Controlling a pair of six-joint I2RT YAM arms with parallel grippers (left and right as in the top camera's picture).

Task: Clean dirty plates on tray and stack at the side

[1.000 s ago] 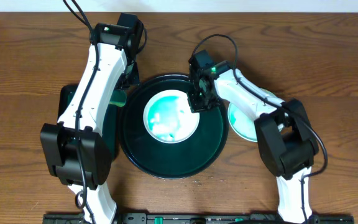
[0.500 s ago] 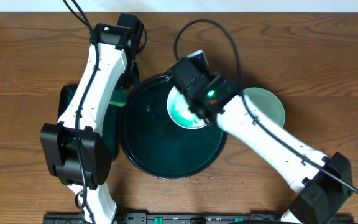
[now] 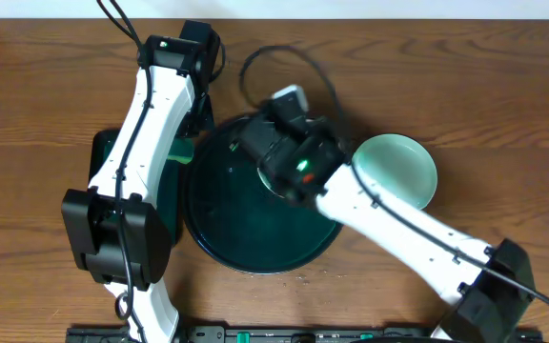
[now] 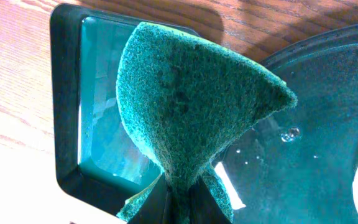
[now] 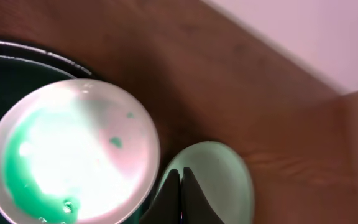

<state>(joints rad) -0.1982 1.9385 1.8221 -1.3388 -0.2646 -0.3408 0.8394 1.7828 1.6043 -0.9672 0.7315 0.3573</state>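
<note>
The left gripper (image 4: 176, 200) is clamped on a folded dark green scouring sponge (image 4: 191, 106), holding it above the join between the small black rectangular tray (image 4: 67, 93), which has a film of water in it, and the large round dark green tray (image 3: 246, 238). The right gripper (image 5: 178, 190) hangs over the far right edge of the round tray with its fingers pressed together and nothing visibly between them. One round white shallow plate with a bright green smear (image 5: 73, 149) lies on the round tray, so it looks uncleaned. A second round white plate with only a pale green tint (image 3: 398, 170) sits off the tray on the brown wooden table (image 3: 46, 95), just to the tray's right, at what seems to be the stacking spot. By that reading the job is partly done: at least one plate is set aside, and the smeared one is left to wipe and stack. Only two plates can be made out. From overhead the right arm covers the smeared plate almost wholly, the right wrist view is soft and blurred, and whether another plate lies beneath the one on the table cannot be told
</note>
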